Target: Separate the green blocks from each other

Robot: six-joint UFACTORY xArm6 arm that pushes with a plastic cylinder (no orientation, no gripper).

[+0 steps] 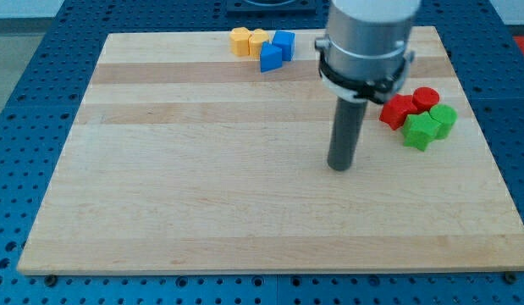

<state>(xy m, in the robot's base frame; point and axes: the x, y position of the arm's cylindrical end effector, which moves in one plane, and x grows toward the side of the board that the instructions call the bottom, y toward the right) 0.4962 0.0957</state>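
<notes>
Two green blocks (421,131) (444,119), two red blocks (397,111) (425,99), two blue blocks (271,58) (284,43), two yellow blocks (239,41) (257,40).

A robotics lab bench is shown — a pale wooden board (245,186) is laid on a blue perforated mounting table (16,169), its hole grid seen on all sides of my tip (339,167). Small coloured test blocks — nothing domestic — are set out beyond the tip.

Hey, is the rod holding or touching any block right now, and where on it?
Nothing is held: my tip stands apart, to the view's left of the green blocks.
</notes>
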